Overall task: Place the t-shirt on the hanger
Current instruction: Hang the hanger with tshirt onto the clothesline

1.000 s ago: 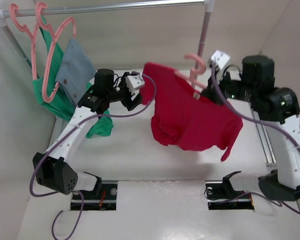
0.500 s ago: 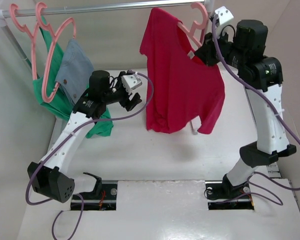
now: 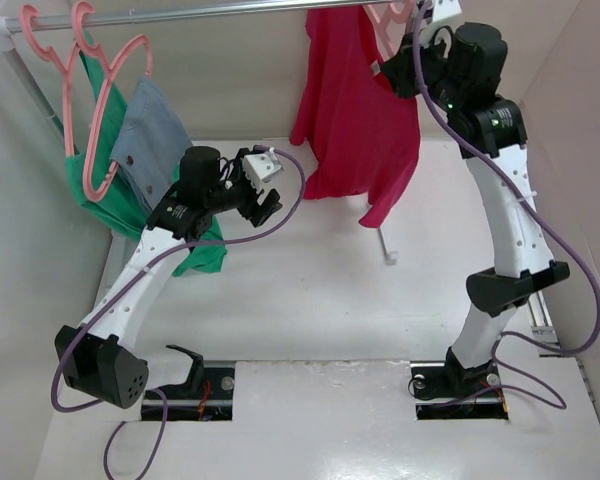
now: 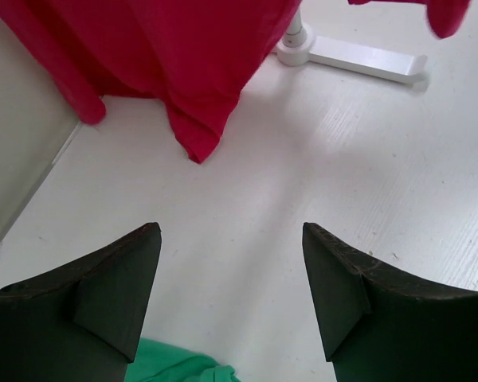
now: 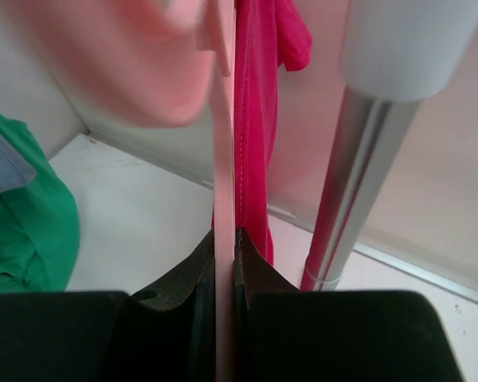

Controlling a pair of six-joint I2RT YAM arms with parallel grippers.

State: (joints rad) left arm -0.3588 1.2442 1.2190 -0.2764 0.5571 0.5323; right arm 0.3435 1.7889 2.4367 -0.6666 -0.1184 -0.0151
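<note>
White tabletop is lying beneath a metal rail. The right gripper is clamping the hanger, jaws nearly closed on its thin pink bar, raised beside the rail. The t-shirt is hanging from the hanger, clear of the tabletop. The left gripper is hovering wide open, holding nothing, near a green garment.

One crimson t-shirt, one green garment, one grey-blue garment, three pink hangers, two arms, one rail.
</note>
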